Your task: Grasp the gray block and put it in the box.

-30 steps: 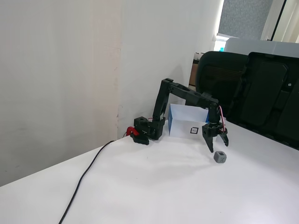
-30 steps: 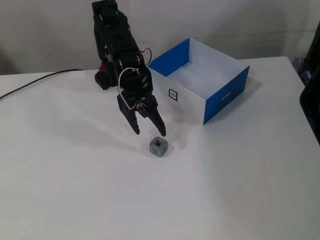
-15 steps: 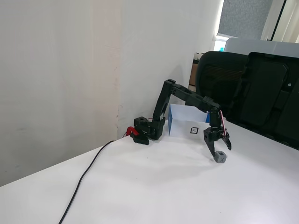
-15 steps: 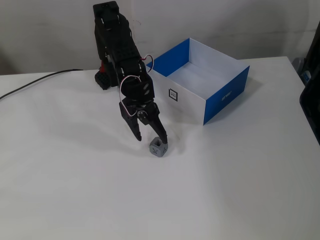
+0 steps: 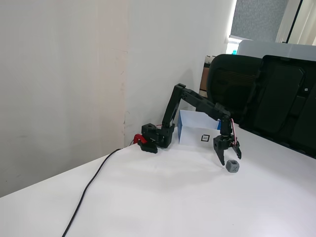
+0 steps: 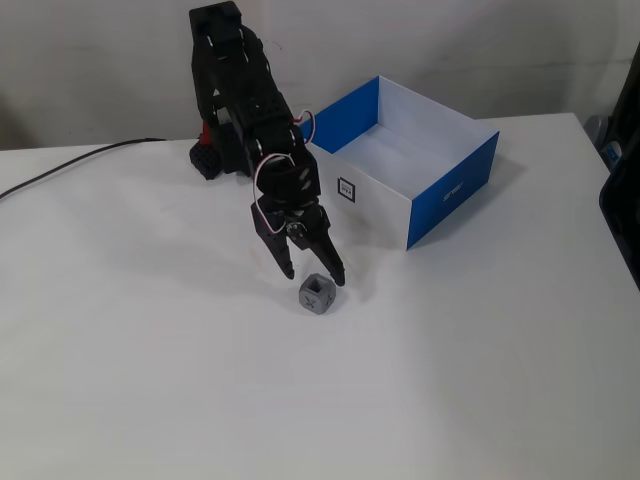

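White counter [image 6: 480, 400] in front of a plain pale wall, so it's a pretty clean setup to read. Going left to right in the fixed view from above: a black cable [image 6: 60, 170] runs in from the left edge toward the arm's base at the far side, then the arm reaches toward the near side with the gripper [image 6: 313, 272] pointing down, and the box [image 6: 455, 190] sits off to the right and further back, white outside with blue walls, little square label facing the arm.

The gray block [image 6: 318, 294] is sitting on the counter just near-side of the gripper tips, well clear of the box. The gripper's fingers are spread apart and not on anything; they hang just above and a touch behind the block. In the fixed view from the side the gripper [image 5: 228, 160] looks almost on top of the gray block [image 5: 232, 167], but I can't tell if one finger is touching it.

So I'd call this the approach step, with no grasp yet. Next move probably needs the gripper to go a bit nearer and lower so the fingers straddle the cube, then close. Only after that comes the lift and the swing right to the box.
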Robot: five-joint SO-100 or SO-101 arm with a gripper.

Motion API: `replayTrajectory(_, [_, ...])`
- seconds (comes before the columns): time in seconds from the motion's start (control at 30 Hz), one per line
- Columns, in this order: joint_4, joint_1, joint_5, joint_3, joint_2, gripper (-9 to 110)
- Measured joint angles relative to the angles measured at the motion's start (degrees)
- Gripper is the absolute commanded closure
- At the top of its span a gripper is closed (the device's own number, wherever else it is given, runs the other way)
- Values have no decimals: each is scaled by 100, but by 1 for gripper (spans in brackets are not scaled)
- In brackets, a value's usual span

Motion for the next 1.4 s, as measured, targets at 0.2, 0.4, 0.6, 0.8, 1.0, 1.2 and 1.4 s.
replayTrajectory(0.2, [-132, -9, 44, 123, 0, 67])
replayTrajectory(0.4, [-141, -9, 44, 123, -9, 69])
replayTrajectory(0.6, [-141, -202, 79, 123, -237, 71])
replayTrajectory(0.8, [-141, -229, 132, 123, -334, 83])
replayTrajectory(1.0, [-141, -360, 123, 123, -387, 99])
replayTrajectory(1.2, [-141, -378, 211, 123, -387, 101])
replayTrajectory(1.4, [334, -396, 343, -18, -396, 101])
